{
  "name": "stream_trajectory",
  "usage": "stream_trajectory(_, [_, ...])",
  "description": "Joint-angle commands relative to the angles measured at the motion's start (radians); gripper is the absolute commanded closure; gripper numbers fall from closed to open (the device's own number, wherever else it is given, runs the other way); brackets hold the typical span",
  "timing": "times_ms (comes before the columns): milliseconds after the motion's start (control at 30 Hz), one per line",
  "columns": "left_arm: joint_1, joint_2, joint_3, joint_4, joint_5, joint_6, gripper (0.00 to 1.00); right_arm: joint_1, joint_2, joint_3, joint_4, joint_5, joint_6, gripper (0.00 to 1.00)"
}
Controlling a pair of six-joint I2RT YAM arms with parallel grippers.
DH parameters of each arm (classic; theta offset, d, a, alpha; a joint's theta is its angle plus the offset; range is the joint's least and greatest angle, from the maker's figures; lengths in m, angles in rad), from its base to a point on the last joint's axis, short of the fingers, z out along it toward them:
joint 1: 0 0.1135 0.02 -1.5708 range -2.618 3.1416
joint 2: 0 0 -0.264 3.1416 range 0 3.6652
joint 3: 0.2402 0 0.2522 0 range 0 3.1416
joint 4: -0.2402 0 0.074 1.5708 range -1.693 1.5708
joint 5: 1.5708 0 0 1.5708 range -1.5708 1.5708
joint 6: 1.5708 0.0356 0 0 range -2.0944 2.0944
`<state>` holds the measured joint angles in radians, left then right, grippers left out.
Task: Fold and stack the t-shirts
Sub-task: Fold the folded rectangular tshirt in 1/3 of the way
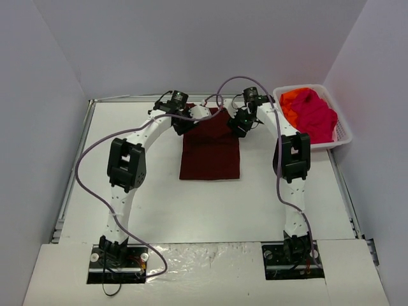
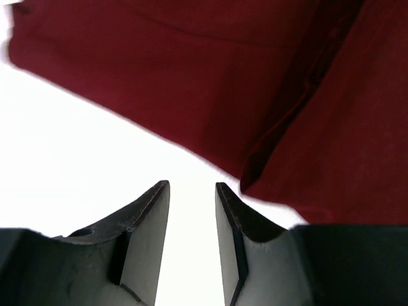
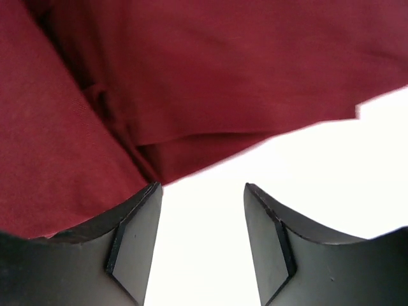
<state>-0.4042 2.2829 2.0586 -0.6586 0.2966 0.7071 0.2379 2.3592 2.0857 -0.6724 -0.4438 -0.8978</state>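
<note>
The dark maroon t-shirt point(image 1: 210, 153) lies folded into a long rectangle in the middle of the table. My left gripper point(image 1: 180, 122) is at its far left corner; in the left wrist view its jaws point(image 2: 192, 191) are open and empty over bare table, with maroon cloth point(image 2: 210, 70) just beyond. My right gripper point(image 1: 240, 124) is at the far right corner; its jaws point(image 3: 203, 191) are open and empty, with the cloth's folded edge point(image 3: 191, 83) just ahead. A bright pink t-shirt point(image 1: 314, 115) and an orange one point(image 1: 291, 101) lie bunched in the basket.
The white lattice basket point(image 1: 343, 132) stands at the back right of the table. White walls close in the table on three sides. Purple cables loop from both arms above the shirt.
</note>
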Motion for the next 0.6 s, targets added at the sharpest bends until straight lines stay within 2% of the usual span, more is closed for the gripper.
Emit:
stream_trajectory(0, [0.001, -0.184, -0.049, 0.062, -0.08, -0.027, 0.66, 0.006, -0.144, -0.007, 0.085, 0.054, 0.095, 0.49])
stream_trajectory(133, [0.002, -0.385, -0.254, 0.145, -0.146, -0.08, 0.66, 0.011, -0.332, -0.166, 0.261, 0.077, 0.2, 0.47])
stream_trajectory(167, [0.005, -0.419, -0.349, 0.18, -0.166, -0.087, 0.66, 0.014, -0.368, -0.205, 0.289, 0.083, 0.206, 0.47])
stream_trajectory(233, [0.011, -0.527, -0.441, 0.211, -0.177, -0.125, 0.66, 0.014, -0.472, -0.321, 0.336, 0.08, 0.203, 0.47])
stream_trajectory(400, [0.013, -0.719, -0.709, 0.183, -0.065, -0.135, 0.66, 0.012, -0.694, -0.541, 0.315, 0.007, 0.23, 0.43])
stream_trajectory(567, [0.013, -0.916, -0.931, 0.254, 0.019, -0.192, 0.67, 0.012, -0.892, -0.835, 0.269, -0.153, 0.22, 0.38])
